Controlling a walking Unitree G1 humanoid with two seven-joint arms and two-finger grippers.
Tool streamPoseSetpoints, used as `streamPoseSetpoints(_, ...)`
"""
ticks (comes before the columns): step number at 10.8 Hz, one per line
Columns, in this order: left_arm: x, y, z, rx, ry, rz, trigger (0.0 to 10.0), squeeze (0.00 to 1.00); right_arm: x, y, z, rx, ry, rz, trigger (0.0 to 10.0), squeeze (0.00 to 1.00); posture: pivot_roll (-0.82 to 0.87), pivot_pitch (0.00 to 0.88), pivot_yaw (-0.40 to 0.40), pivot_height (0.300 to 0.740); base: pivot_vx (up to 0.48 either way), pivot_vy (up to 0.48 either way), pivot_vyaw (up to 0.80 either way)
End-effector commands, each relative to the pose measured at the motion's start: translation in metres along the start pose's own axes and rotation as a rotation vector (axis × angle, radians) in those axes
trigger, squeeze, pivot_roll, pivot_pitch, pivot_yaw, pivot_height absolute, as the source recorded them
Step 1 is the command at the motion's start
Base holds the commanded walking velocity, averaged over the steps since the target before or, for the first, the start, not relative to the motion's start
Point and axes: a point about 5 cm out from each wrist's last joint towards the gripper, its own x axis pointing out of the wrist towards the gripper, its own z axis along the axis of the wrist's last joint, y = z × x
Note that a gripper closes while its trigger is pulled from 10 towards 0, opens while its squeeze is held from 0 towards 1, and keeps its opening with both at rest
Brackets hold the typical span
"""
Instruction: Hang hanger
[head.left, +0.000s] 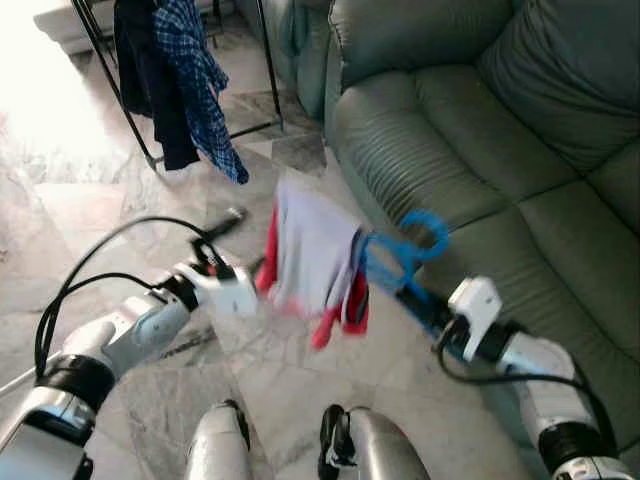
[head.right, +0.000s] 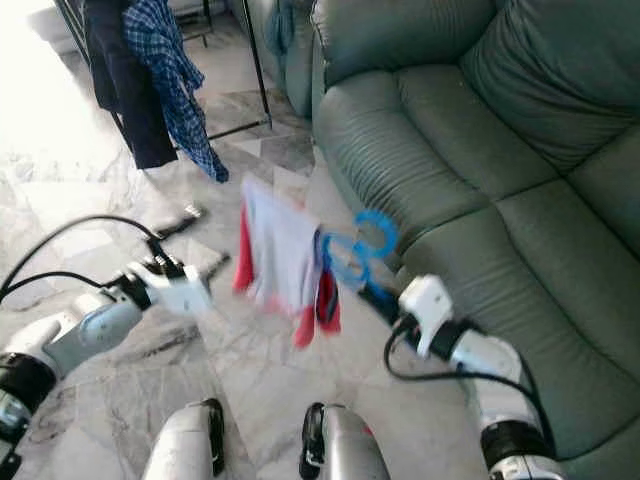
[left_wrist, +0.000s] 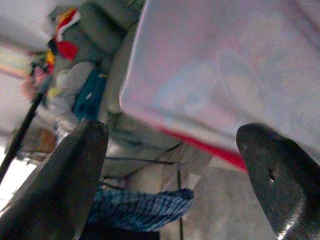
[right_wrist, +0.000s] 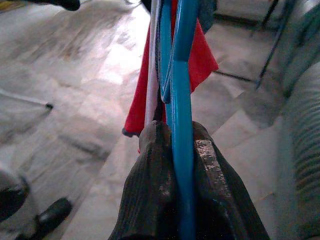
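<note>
So that the shirt hangs free, the hanger is pinched by the R gripper; L gripper fingers are spread beside the cloth.

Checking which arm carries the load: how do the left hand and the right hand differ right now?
The right hand is shut on the blue hanger that carries the white-and-red garment; the left hand is open and holds nothing. The right hand is near the green sofa; the left hand is beside the garment. Both are raised over the marble floor.
</note>
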Motion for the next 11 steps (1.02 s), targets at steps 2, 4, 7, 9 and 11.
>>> streamPoseSetpoints(2, -0.001, -0.015, 0.002, 0.006, -0.034, -0.154, 10.0, 0.00, 0.003, 0.005, 0.000, -0.021, -0.008, 0.058, 10.0, 0.00, -0.01, 0.191, -0.056, 0.740, 0.000, 0.000, 0.00)
streamPoseSetpoints(4, 0.002, -0.013, 0.002, -0.008, -0.050, -0.238, 10.0, 0.00, 0.011, 0.009, 0.001, -0.056, 0.008, 0.121, 10.0, 0.00, -0.01, 0.189, -0.060, 0.740, 0.000, 0.000, 0.00)
streamPoseSetpoints(7, 0.008, -0.006, -0.001, 0.010, -0.040, -0.290, 10.0, 0.00, 0.014, 0.011, 0.001, -0.119, 0.043, 0.205, 10.0, 0.00, -0.01, 0.185, -0.070, 0.740, 0.000, 0.000, 0.00)
streamPoseSetpoints(9, 0.012, 0.000, -0.003, 0.015, -0.035, -0.307, 10.0, 0.00, 0.015, 0.010, 0.002, -0.123, 0.046, 0.209, 10.0, 0.00, -0.01, 0.185, -0.072, 0.740, 0.000, 0.000, 0.00)
streamPoseSetpoints(11, 0.014, 0.003, -0.005, 0.007, -0.022, -0.328, 10.0, 0.00, 0.018, 0.013, 0.002, -0.136, 0.039, 0.222, 10.0, 0.00, -0.01, 0.186, -0.073, 0.740, 0.000, 0.000, 0.00)
